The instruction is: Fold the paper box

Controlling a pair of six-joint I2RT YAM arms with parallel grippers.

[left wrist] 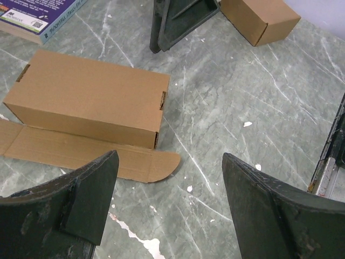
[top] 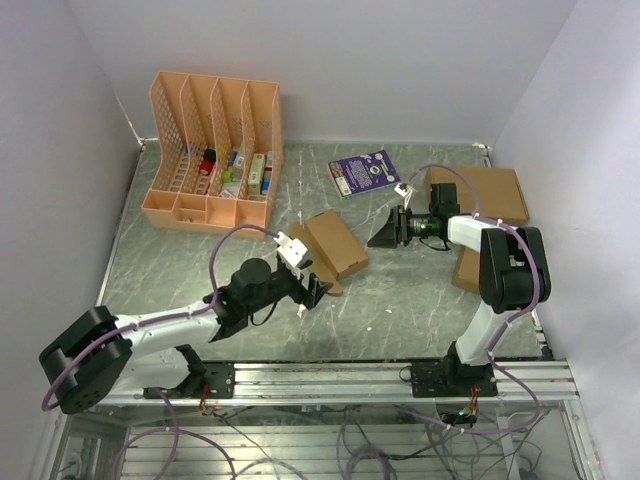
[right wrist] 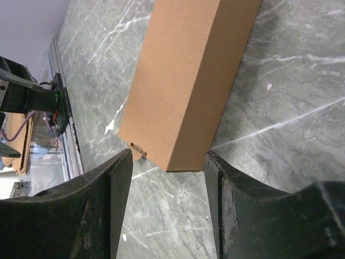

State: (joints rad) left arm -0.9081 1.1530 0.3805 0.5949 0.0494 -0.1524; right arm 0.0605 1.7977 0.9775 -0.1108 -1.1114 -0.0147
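Under it all, the grey stone counter (top: 400, 310), with pale walls on three sides.

Next in size, the left arm (top: 170, 325): low and long, from the near left corner out toward the middle, wrist tipped down. At its tip, the left claw (top: 314, 292), spread wide open with nothing in it, well above the counter by the near end of the paper box (top: 337, 243).

Then the right arm (top: 505, 270): straight up from its base at the near right, bent at the top, stretched out to the left. At its tip, the right claw (top: 376, 236), about half open and holding nothing, pointed at the right side of the paper box and very near it. Cannot tell if touching.

Far left, a pink file rack (top: 190, 218) with four slots. Inside the slots, little things (top: 258, 172), too small to name.

Far right, a big flat cardboard box (top: 485, 190), partly behind the right arm.

In the middle of the counter, between the two claws, the paper box: brown, slim, lying flat and a bit slanted, already in box shape. One long flap (left wrist: 81, 154) open and flat on the counter along its near left side.

Beyond the paper box, a purple book (top: 363, 172), lying flat and apart from it.

Smallest, another small brown carton (top: 466, 270), right beside the right arm.
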